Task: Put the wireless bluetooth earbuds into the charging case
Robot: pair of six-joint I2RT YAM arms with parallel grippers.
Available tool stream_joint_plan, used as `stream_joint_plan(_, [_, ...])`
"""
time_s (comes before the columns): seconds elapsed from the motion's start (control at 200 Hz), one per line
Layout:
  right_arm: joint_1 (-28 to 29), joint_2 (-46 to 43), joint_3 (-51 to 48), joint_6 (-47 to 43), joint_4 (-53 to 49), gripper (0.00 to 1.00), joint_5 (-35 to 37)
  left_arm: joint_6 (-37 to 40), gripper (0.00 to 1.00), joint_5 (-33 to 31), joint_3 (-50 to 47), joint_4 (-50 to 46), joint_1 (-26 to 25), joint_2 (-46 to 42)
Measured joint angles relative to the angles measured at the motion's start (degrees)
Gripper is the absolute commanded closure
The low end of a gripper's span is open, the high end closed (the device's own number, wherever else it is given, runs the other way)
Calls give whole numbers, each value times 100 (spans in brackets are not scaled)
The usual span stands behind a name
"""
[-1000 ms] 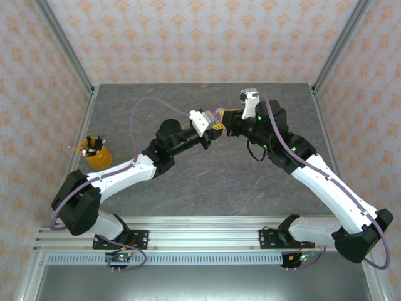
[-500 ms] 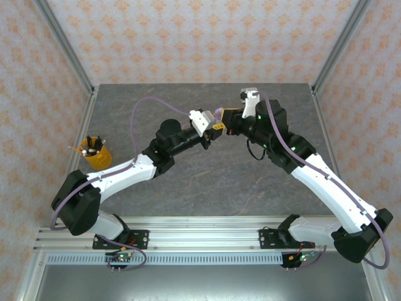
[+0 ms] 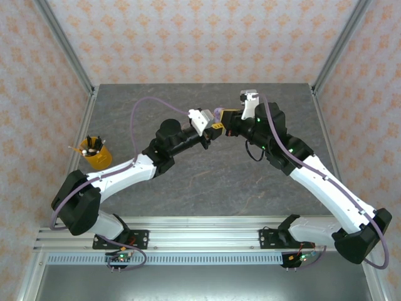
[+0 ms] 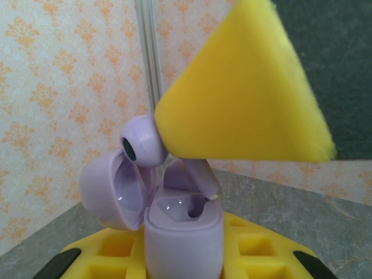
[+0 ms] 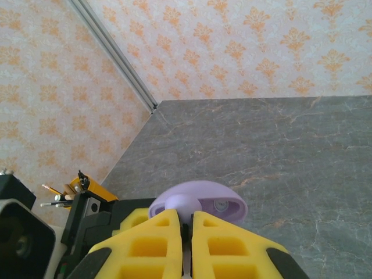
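Note:
A lilac charging case point(image 4: 183, 232) stands upright between the yellow fingers point(image 4: 110, 256) of my left gripper point(image 4: 183, 258), which is shut on it. Its lid point(image 4: 113, 189) hangs open to the left. My right gripper point(image 5: 186, 224) is shut on a lilac earbud point(image 4: 139, 142). Its rounded head pokes past the yellow fingers point(image 4: 244, 99), and its stem point(image 4: 200, 177) slants down, its tip still outside the case's right-hand socket. In the right wrist view, the earbud head point(image 5: 183, 204) sits in front of the open lid point(image 5: 224, 204). From the top view, both grippers meet above the table's middle point(image 3: 218, 123).
An orange cup point(image 3: 95, 152) holding pens stands near the table's left edge. The grey stone-patterned table point(image 3: 207, 182) is walled by patterned panels, with metal posts at the back corners. A purple cable point(image 3: 147, 103) loops over the left arm.
The right arm has edged very slightly left toward the case. Both grips are unchanged.

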Motion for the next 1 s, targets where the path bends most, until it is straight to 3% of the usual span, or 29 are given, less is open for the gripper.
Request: stream_joint_plan(1.001, [-57, -87, -463, 186, 592, 92, -221, -205, 100, -37, 9, -17, 0, 0])
